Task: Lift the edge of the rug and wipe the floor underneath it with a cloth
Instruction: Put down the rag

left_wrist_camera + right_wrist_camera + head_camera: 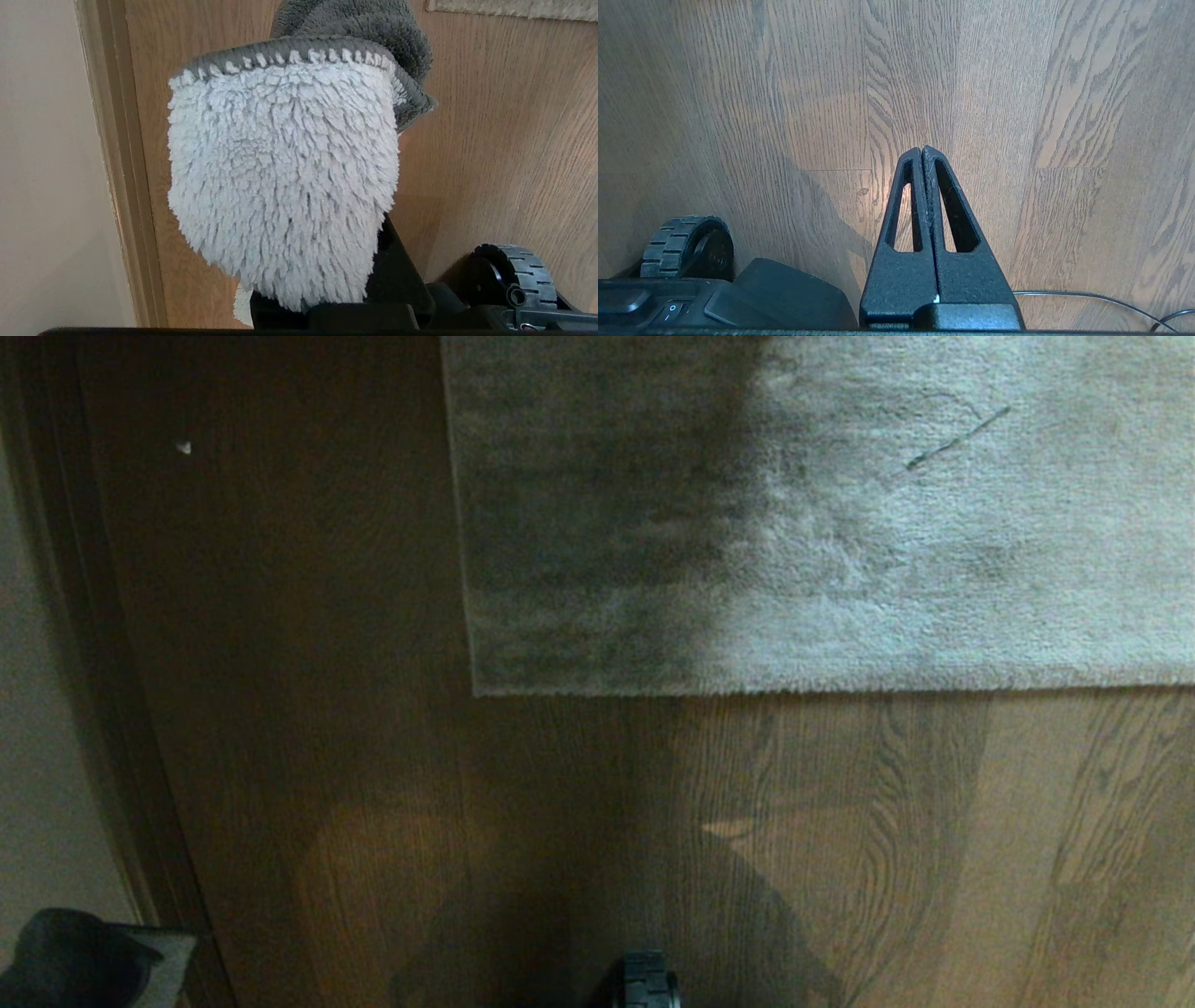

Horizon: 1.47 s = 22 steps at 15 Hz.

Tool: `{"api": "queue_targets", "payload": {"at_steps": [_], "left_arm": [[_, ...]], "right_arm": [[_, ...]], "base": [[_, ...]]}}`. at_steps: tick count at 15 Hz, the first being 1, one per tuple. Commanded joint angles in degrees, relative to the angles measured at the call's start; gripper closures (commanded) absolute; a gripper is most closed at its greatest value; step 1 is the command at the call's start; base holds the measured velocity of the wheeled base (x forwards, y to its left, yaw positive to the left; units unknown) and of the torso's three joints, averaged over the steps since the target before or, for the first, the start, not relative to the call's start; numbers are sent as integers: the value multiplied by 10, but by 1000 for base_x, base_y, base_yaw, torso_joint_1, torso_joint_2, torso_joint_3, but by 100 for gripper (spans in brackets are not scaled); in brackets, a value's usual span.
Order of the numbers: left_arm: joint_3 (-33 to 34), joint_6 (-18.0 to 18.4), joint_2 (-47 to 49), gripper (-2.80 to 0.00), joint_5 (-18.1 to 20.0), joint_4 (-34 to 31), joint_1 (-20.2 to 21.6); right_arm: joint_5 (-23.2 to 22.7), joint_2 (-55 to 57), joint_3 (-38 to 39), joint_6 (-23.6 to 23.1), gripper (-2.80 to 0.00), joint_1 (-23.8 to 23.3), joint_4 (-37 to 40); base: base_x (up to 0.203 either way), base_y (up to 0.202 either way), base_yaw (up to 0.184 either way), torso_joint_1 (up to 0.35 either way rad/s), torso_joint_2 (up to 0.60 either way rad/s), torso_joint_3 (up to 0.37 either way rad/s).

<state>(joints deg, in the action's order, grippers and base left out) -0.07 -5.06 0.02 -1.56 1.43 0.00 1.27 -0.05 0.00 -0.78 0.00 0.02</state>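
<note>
The rug [887, 523], light grey and plush, lies flat on the floor [327, 709] of brown wood planks. Its near rug edge [840, 689] runs straight to a corner [476, 691]; a strip of that border [514, 7] also shows in the left wrist view. My left gripper [322, 196] is shut on the cloth [280, 177], a shaggy white rag with a dark grey back, which covers the fingers apart from one black side [397, 275]. The gripper hangs low by the wall, away from the rug. My right gripper [923, 150] is shut and empty over bare floor [1017, 93].
A wall and baseboard [65, 663] run along the left. A small white speck [184, 447] lies on the planks left of the rug. My base wheels [649, 980] [677, 242] [514, 275] stand on the floor, with a thin cable [1087, 296] nearby.
</note>
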Motion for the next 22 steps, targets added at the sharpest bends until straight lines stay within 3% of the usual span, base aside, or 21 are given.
{"api": "queue_targets", "payload": {"at_steps": [1,22], "left_arm": [[0,0,0,0,0,0,0],[0,0,0,0,0,0,0]], "right_arm": [[0,0,0,0,0,0,0],[1,0,0,0,0,0,0]], "base": [[0,0,0,0,0,0],[0,0,0,0,0,0]]}}
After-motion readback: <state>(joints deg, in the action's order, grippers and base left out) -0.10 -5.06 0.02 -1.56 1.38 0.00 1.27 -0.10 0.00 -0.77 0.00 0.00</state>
